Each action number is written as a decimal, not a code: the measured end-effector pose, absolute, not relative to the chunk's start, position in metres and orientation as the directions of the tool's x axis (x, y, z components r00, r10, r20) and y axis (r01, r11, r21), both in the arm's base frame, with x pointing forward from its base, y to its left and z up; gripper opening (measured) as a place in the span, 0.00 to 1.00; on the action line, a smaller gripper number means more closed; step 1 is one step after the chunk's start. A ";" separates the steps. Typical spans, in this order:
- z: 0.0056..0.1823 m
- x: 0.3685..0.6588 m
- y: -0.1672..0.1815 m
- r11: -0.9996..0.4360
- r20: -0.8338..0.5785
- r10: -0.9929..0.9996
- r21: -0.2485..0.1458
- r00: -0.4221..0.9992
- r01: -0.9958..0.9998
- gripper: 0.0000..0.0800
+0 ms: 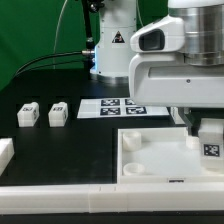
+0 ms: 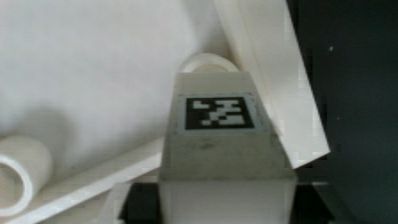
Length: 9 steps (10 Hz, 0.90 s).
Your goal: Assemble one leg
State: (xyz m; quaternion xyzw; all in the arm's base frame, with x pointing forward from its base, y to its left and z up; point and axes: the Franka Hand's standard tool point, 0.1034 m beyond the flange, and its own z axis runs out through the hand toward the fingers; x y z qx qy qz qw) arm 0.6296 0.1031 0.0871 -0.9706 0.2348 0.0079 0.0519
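My gripper (image 1: 209,128) is shut on a leg (image 1: 211,140), a white chunky block with a black-and-white tag. It holds the leg upright over the corner of the large white square panel (image 1: 160,158) on the exterior view's right. In the wrist view the leg (image 2: 222,140) fills the middle between the two dark fingers (image 2: 143,200) of the gripper (image 2: 222,202). Its far end is at the round socket in the panel's corner. I cannot tell if the leg touches the panel. Two more legs (image 1: 28,113) (image 1: 58,113) stand on the table at the exterior view's left.
The marker board (image 1: 122,106) lies behind the panel. The robot's base (image 1: 112,45) stands at the back. A white block (image 1: 5,155) sits at the far left edge. A long white bar (image 1: 100,196) runs along the front. A round white socket (image 2: 22,172) shows on the panel.
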 end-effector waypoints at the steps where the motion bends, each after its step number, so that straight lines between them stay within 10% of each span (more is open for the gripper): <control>1: 0.087 0.629 0.103 -0.857 -0.041 -0.505 -0.096 0.862 -0.506 0.37; 9: 0.087 0.628 0.103 -0.152 -0.097 -0.983 -0.034 0.154 -0.988 0.37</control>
